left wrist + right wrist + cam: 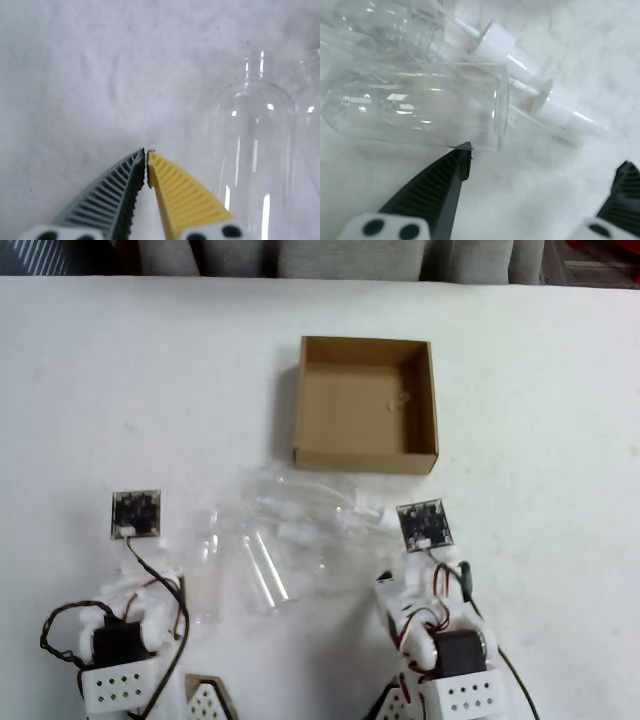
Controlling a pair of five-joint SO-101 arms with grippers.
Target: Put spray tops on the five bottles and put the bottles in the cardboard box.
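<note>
Several clear empty bottles (pixel 265 570) lie on their sides on the white table between my two arms, with white spray tops (pixel 358 516) loose among them. The open cardboard box (pixel 318 455) stands just beyond them. My left gripper (pixel 146 155) is shut, its grey and yellow fingertips touching above bare table, and a clear bottle (pixel 255 150) lies beside it. My right gripper (pixel 545 175) is open beside the flat base of a lying bottle (pixel 415 107). Two white spray tops (pixel 505 47) lie behind that bottle.
Both arm bases (pixel 120 670) sit at the table's near edge. Wide bare table (pixel 540 390) spreads on both sides of the box. Something small and clear glints inside the box (pixel 400 400); I cannot tell what it is.
</note>
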